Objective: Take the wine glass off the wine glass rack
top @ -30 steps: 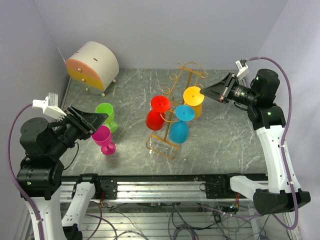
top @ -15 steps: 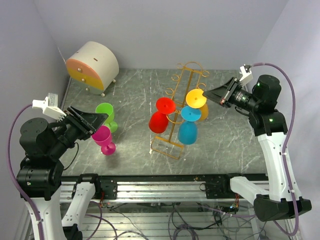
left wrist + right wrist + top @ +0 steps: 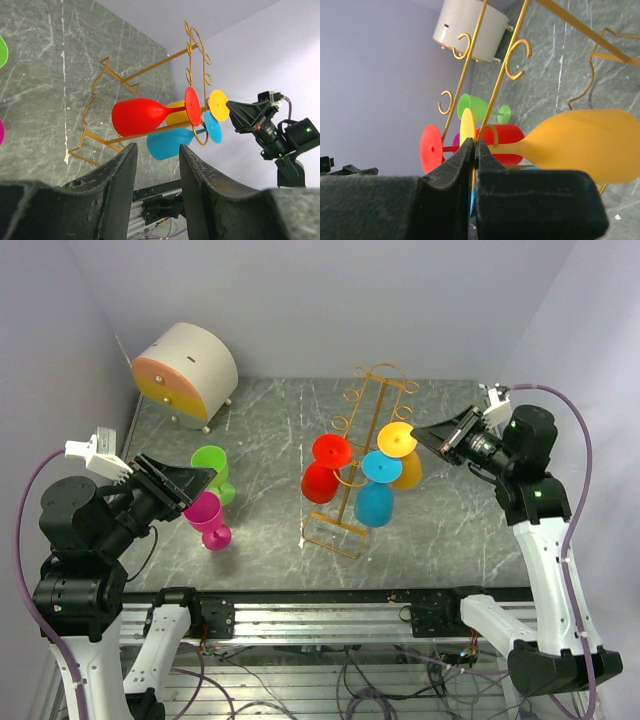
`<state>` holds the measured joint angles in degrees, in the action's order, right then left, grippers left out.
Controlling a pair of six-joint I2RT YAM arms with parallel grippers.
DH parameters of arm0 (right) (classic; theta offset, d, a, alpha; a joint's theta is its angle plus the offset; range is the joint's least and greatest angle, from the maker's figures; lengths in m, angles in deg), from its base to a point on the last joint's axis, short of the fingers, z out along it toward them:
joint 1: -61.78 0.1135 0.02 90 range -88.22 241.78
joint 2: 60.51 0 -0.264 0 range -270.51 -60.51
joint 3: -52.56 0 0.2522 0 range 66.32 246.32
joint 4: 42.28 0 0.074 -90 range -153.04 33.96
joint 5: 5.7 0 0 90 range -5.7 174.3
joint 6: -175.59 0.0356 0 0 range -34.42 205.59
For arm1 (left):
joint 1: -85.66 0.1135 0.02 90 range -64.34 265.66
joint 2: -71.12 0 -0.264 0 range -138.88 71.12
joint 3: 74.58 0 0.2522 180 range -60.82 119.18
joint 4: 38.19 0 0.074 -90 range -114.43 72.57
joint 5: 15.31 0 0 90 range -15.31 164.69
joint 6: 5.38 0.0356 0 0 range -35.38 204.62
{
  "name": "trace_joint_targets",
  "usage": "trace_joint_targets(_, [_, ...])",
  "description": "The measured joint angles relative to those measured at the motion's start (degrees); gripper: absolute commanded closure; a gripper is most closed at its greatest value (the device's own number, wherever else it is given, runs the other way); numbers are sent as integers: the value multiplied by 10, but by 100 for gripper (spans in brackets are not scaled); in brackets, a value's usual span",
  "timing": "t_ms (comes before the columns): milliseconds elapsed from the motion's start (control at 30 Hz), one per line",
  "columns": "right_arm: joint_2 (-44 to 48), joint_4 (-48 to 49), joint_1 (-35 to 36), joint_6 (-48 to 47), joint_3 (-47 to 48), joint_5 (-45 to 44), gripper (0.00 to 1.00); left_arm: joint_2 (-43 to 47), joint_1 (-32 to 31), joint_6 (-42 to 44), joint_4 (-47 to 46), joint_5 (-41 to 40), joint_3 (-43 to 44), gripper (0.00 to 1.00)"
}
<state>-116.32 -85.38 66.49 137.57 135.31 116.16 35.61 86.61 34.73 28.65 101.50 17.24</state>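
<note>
So the lift-off is only beginning: the right claw (image 3: 474,145) is pinched tight on the disc foot of the yellow wine glass (image 3: 395,440), which hangs stem-through-hook high on the right side of the wine glass rack (image 3: 360,420), not yet free. The red glass (image 3: 318,475) and blue glass (image 3: 373,502) hang there too, while a green glass (image 3: 212,465) and a pink glass (image 3: 205,512) stand on the desk (image 3: 450,520). The left claw (image 3: 156,155) hovers near those two, partly open and holding nothing.

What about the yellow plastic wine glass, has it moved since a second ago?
Yes. The yellow plastic wine glass has shifted slightly right, away from the round white drawer box, in the right gripper.
</note>
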Motion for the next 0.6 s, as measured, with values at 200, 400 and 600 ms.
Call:
trace_joint_targets(200, [38, 8, 0, 20, 0, -40, 100, 0, 0, 0, 0, 0, 0, 50])
trace_joint_targets(400, [54, 8, 0, 35, -8, -74, 100, 2, 0, 3, 5, 0, 2, 50])
trace_joint_targets(600, [88, 12, 0, 41, -22, -87, 100, 5, 0, 6, 5, 0, 7, 49])
